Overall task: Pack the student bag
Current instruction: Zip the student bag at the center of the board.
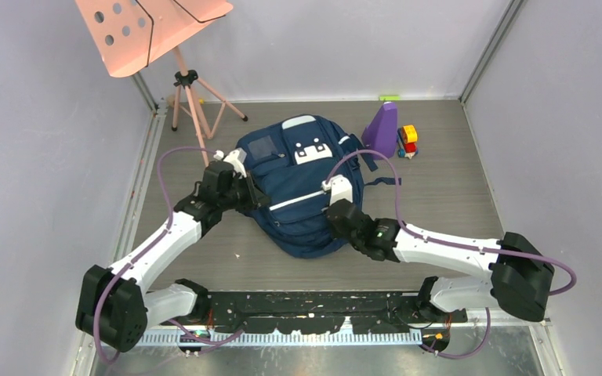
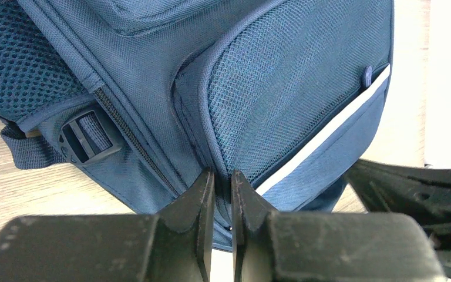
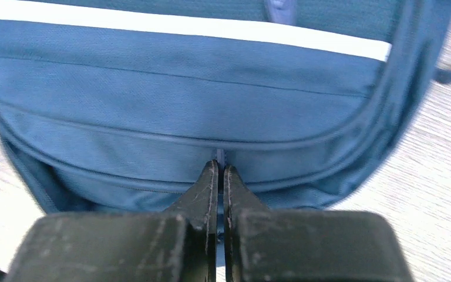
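The student bag point(image 1: 298, 184) is a navy backpack with white stripes and a white patch, lying flat on the wooden floor. My left gripper point(image 1: 252, 196) is at the bag's left side. In the left wrist view it point(image 2: 223, 179) is shut on a fold of bag fabric point(image 2: 282, 94) beside the mesh side pocket. My right gripper point(image 1: 337, 213) is at the bag's lower right edge. In the right wrist view it point(image 3: 219, 171) is shut on a small blue zipper pull point(image 3: 219, 156) below the white stripe point(image 3: 199, 26). The bag looks closed and its lining is hidden.
A pink music stand point(image 1: 150, 31) on a tripod stands at the back left. A purple object point(image 1: 382, 129) and a small coloured toy point(image 1: 407, 139) lie just right of the bag's top. Grey walls enclose the floor on three sides.
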Robot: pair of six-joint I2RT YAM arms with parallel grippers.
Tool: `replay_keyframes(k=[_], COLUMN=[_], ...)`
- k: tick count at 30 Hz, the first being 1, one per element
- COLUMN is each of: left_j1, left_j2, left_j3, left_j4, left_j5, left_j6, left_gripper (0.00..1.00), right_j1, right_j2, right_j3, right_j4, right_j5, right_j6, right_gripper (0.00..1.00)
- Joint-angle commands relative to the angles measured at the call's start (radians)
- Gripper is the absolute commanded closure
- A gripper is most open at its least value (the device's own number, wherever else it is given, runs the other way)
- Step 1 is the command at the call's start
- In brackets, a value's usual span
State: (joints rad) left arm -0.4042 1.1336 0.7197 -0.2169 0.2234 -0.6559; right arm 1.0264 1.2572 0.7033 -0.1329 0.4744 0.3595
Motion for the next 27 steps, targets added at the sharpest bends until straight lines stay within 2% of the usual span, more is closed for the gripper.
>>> replay_keyframes(k=[1, 8, 11, 13, 15, 20, 23, 27], left_j1=[0.03, 0.037, 0.031, 0.014, -0.022, -0.228, -0.377, -0.479], left_j2=[-0.046, -0.063, -0.088, -0.124, -0.154, -0.196, -0.151, -0.046], left_j3=[0.052, 0.057, 0.043, 0.033, 0.045, 0.077, 0.086, 0.081], left_j4=[-0.084, -0.117, -0.066, -0.042, -0.048, -0.024, 0.049, 0.194], left_j5=[-0.045, -0.047, 0.041, 0.043, 0.003, -0.165, -0.215, -0.252], left_j6=[0.102, 0.125, 0.139, 0.167, 0.227, 0.422, 0.528, 0.604], left_gripper=[1.0, 1.0, 0.78, 0.58, 0.47, 0.35, 0.35, 0.35], right_j1=[-0.072, -0.126, -0.126, -0.126, -0.126, -0.126, -0.126, -0.126], right_j2=[-0.051, -0.084, -0.105, -0.117, -0.124, -0.141, -0.148, -0.161], right_j3=[-0.035, -0.05, -0.057, -0.061, -0.062, -0.067, -0.074, -0.078], right_j4=[-0.058, -0.047, -0.029, -0.021, -0.02, -0.018, -0.01, -0.002], right_j5=[0.139, 0.101, 0.047, 0.026, 0.013, -0.013, -0.02, -0.023], right_j6=[0.003, 0.007, 0.009, 0.013, 0.016, 0.019, 0.023, 0.033], right_gripper=[0.99, 0.99, 1.0, 1.0, 0.99, 0.99, 0.99, 0.99])
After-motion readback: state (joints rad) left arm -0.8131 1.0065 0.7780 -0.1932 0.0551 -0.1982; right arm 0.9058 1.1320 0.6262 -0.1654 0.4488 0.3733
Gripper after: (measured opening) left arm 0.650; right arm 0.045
